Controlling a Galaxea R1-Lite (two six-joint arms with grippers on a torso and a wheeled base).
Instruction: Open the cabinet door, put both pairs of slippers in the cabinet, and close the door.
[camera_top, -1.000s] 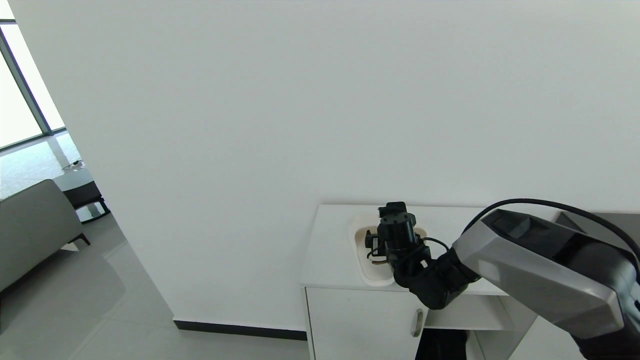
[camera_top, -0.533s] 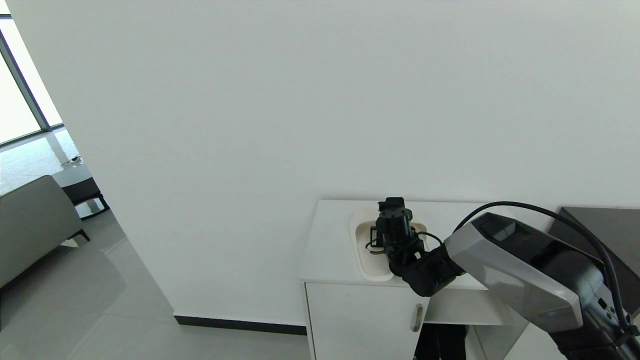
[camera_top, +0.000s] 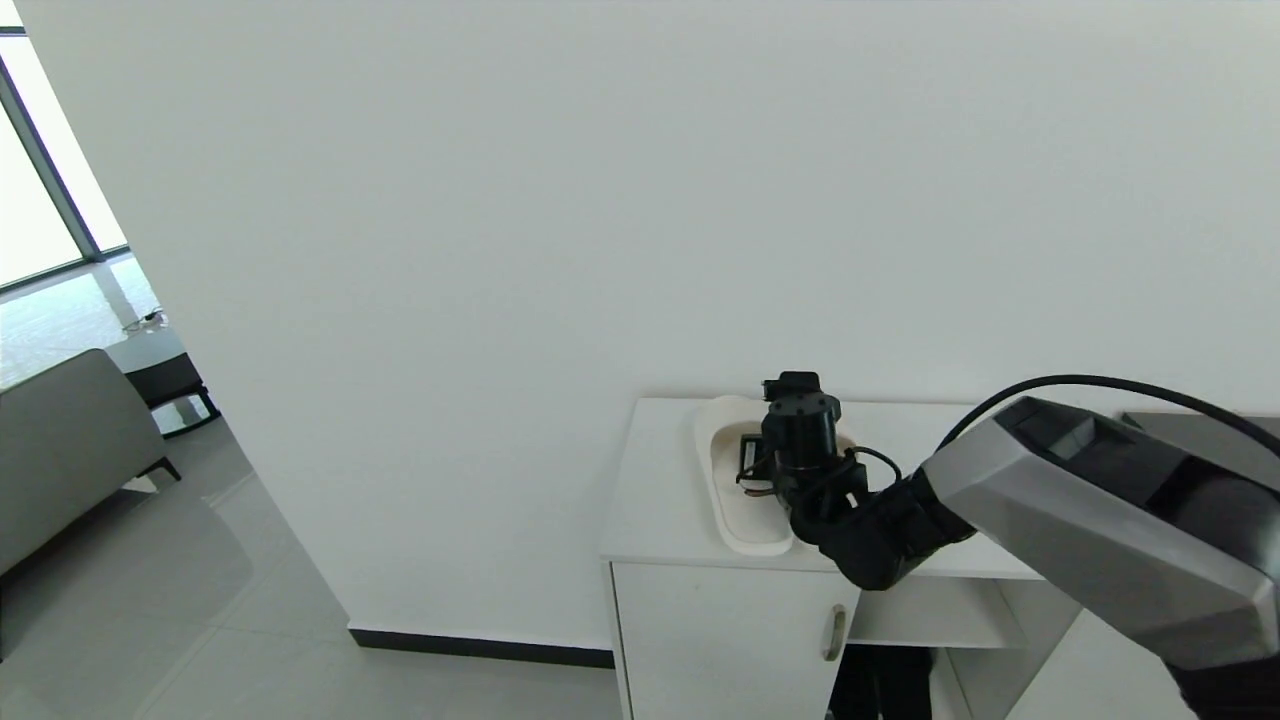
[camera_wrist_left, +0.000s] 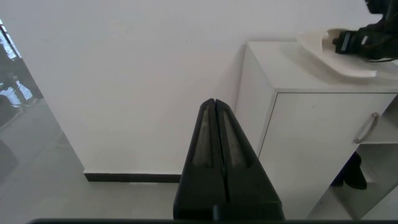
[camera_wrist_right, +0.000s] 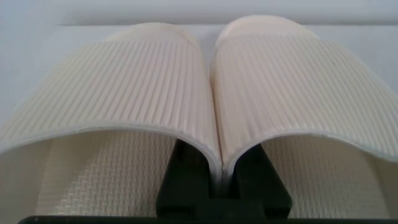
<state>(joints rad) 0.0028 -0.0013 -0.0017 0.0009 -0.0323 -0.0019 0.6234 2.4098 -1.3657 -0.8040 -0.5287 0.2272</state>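
- Short of the cabinet (camera_top: 700, 640) and off to its left side, the left gripper (camera_wrist_left: 215, 112) hangs low with its fingers pressed together on nothing; it looks parked clear of the door swing.
- On the cabinet's front, one door with one handle (camera_top: 833, 632) stands shut at the left; the bay to the right of it is open, one shelf (camera_top: 930, 625) showing, which I take as the place readied for the footwear; a dark shape under that shelf is too hidden to name.
- On the cabinet's top, near its left end, sits one pair of cream slippers (camera_wrist_right: 149, 81): two, side by side and touching.
- The right gripper (camera_wrist_right: 217, 183) pinches their two inner strap walls together, probably so both can be carried in a single grasp; whether the soles are clear of the top I cannot tell.
- Behind the cabinet, one plain white wall (camera_top: 600, 200).
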